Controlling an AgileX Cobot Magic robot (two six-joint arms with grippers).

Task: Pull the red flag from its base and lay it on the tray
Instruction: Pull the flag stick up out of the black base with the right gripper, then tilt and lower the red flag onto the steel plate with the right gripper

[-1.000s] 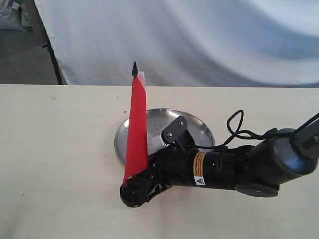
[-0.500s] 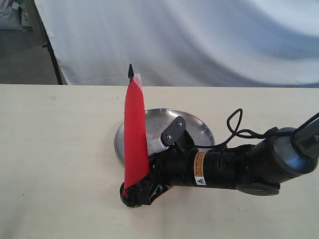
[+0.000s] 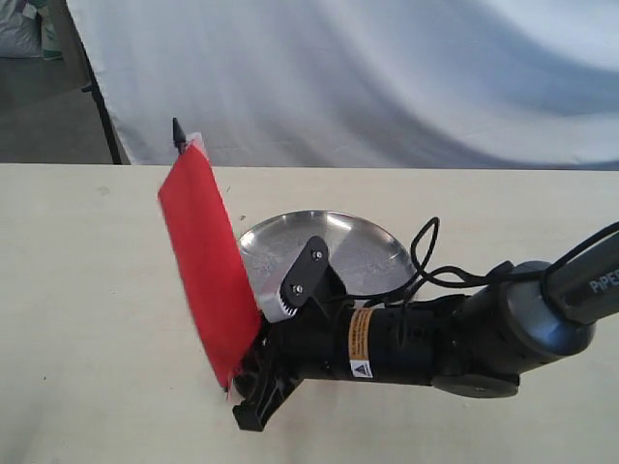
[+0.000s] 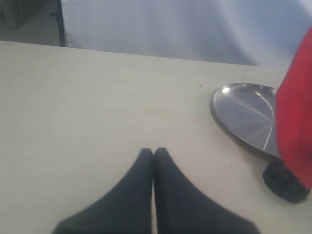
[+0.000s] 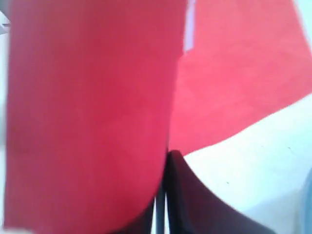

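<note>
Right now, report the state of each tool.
Left tool: closed, holding nothing.
Right tool: closed on the red flag.

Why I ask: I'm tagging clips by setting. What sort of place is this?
Probably an indoor robot test setup: a pale table, a white cloth backdrop, and the right gripper holding the red flag.

"PIPE" lettering on right arm (image 3: 580, 290)
</note>
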